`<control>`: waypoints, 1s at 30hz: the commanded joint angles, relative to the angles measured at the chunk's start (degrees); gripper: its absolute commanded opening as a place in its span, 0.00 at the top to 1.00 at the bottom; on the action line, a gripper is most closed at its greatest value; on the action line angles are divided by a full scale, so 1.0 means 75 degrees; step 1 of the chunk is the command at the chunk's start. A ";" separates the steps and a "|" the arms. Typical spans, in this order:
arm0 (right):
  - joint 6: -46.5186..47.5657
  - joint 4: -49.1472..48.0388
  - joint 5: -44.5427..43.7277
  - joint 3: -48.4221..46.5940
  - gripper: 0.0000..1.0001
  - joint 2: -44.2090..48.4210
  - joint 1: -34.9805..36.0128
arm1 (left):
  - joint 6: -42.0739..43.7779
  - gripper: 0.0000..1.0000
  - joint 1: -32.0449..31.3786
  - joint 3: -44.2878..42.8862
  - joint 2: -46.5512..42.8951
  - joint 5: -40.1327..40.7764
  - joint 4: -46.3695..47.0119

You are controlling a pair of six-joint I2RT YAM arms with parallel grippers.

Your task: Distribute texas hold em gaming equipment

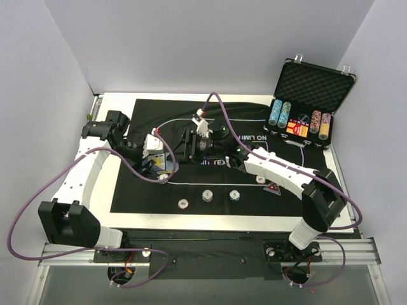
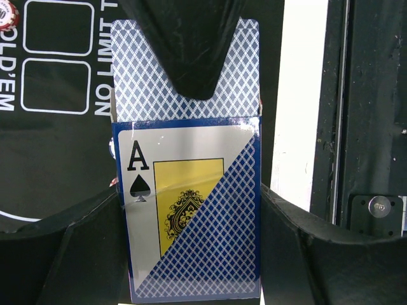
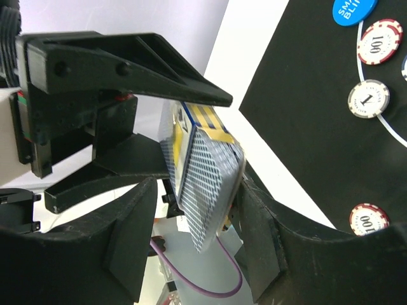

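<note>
My left gripper (image 2: 194, 254) is shut on a blue card box (image 2: 191, 210) printed with an ace of spades, held above the mat's left part (image 1: 158, 164). Blue-backed playing cards (image 2: 146, 82) stick out of its top. My right gripper (image 3: 197, 190) straddles those cards (image 3: 206, 184): the right finger (image 3: 261, 216) touches their bent edge, while the left finger (image 3: 127, 222) stands apart from them. Three white-edged poker chips (image 1: 184, 204) (image 1: 207, 196) (image 1: 234, 195) lie in a row on the mat's near side. A red triangle marker (image 1: 274, 189) lies to their right, and a blue disc (image 3: 353, 9) lies near the chips.
The black mat (image 1: 140, 190) covers most of the white table. An open metal case (image 1: 311, 82) with tall chip columns (image 1: 299, 121) stands at the back right. Purple cables loop beside both arms.
</note>
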State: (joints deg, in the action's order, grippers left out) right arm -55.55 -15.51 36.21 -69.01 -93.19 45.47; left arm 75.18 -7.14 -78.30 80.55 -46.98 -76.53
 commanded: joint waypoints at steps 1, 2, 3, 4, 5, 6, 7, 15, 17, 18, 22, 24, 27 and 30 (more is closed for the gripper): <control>0.0211 0.0075 -0.0046 -0.0513 0.52 -0.0126 0.0078 | -0.0132 0.99 -0.0115 0.0011 -0.0252 -0.0216 -0.0718; 0.0258 0.0133 -0.0058 -0.0513 0.52 -0.0161 0.0089 | -0.0145 0.99 -0.0115 -0.0001 -0.0264 -0.0205 -0.0729; 0.0293 0.0169 -0.0070 -0.0478 0.52 -0.0173 0.0089 | -0.0145 0.99 -0.0115 -0.0013 -0.0252 -0.0205 -0.0741; 0.0328 0.0239 -0.0093 -0.0455 0.53 -0.0173 0.0089 | -0.0133 0.99 -0.0127 -0.0013 -0.0287 -0.0193 -0.0753; 0.0328 0.0263 -0.0105 -0.0408 0.53 -0.0161 0.0101 | -0.0133 0.99 -0.0127 -0.0024 -0.0276 -0.0193 -0.0753; 0.0352 0.0275 -0.0105 -0.0361 0.54 -0.0161 0.0089 | -0.0145 0.99 -0.0115 -0.0025 -0.0310 -0.0181 -0.0753; 0.0352 0.0275 -0.0105 -0.0280 0.54 -0.0126 0.0101 | -0.0179 0.99 -0.0138 -0.0036 -0.0311 -0.0181 -0.0741; 0.0387 0.0345 -0.0233 -0.0009 0.64 -0.0079 0.0113 | -0.0402 0.99 -0.0138 -0.0048 -0.0381 -0.0204 -0.0565; 0.0410 0.0427 -0.0292 -0.0044 0.71 -0.0114 0.0113 | -0.0449 0.99 -0.0138 -0.0048 -0.0416 -0.0193 -0.0542; 0.0469 0.0531 -0.0327 -0.0091 0.72 -0.0114 0.0113 | -0.0449 0.99 -0.0162 -0.0048 -0.0439 -0.0193 -0.0553; 0.0621 0.0743 -0.0456 -0.0056 0.74 -0.0033 0.0090 | -0.0461 0.99 -0.0162 -0.0036 -0.0510 -0.0181 -0.0565; 0.0645 0.0802 -0.0526 0.0026 0.75 0.0049 0.0089 | -0.0496 0.99 -0.0162 -0.0025 -0.0533 -0.0181 -0.0530; 0.0657 0.0814 -0.0538 0.0189 0.75 0.0178 0.0019 | -0.0520 0.99 -0.0162 0.0022 -0.0557 -0.0216 -0.0472; 0.0657 0.0825 -0.0573 0.0284 0.75 0.0366 -0.0028 | -0.0566 0.99 -0.0162 0.0057 -0.0557 -0.0333 -0.0437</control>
State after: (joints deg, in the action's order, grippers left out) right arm -52.18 -10.90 33.78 -68.60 -93.41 45.78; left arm 71.42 -8.16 -77.54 78.46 -44.80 -76.60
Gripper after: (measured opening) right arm 0.250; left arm 0.751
